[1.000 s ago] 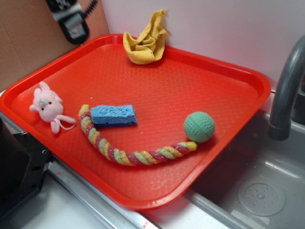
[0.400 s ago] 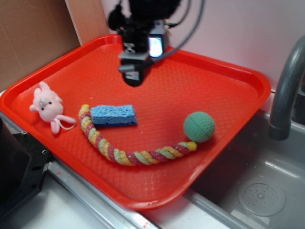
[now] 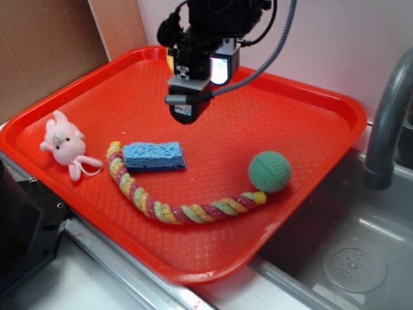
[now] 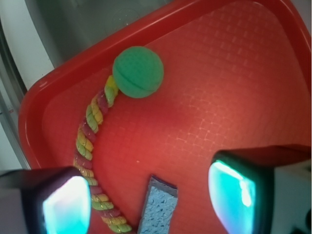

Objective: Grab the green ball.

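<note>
Dimpled, seamed green ball (image 3: 270,172) touching twisted rope (image 3: 174,210) on waffle-textured tray (image 3: 271,116).

Red tray (image 3: 310,123) carrying everything, green ball (image 3: 270,172) touching the rope toy's (image 3: 174,210) end, blue sponge (image 3: 153,155) just inside the rope's curve, pink plush (image 3: 63,143) left of the rope

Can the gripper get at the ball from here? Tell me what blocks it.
Probably yes. The gripper hangs open above the tray, and nothing covers the ball; only the rope touches its side.
</note>
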### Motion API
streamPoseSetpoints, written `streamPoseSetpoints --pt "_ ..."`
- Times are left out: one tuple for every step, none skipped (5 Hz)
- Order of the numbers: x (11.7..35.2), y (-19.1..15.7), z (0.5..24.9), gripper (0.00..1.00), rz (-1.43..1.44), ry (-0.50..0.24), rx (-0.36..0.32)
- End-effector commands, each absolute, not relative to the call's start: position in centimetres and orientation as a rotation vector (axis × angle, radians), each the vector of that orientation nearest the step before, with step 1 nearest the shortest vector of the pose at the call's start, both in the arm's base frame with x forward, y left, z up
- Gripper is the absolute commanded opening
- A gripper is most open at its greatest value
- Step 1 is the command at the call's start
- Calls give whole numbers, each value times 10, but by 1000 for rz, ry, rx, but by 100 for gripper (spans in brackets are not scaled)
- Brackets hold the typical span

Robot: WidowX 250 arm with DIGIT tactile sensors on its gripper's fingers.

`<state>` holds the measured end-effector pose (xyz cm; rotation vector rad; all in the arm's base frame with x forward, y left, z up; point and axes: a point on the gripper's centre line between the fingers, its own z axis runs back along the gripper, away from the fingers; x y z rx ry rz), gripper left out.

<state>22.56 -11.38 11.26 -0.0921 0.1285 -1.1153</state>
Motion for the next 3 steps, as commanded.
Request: streamPoseSetpoints --pt "231 -135 119 100 -1026 83 -64" --pt "245 -158 113 100 -1126 60 48" --pt "243 -177 108 100 -1208 16 133"
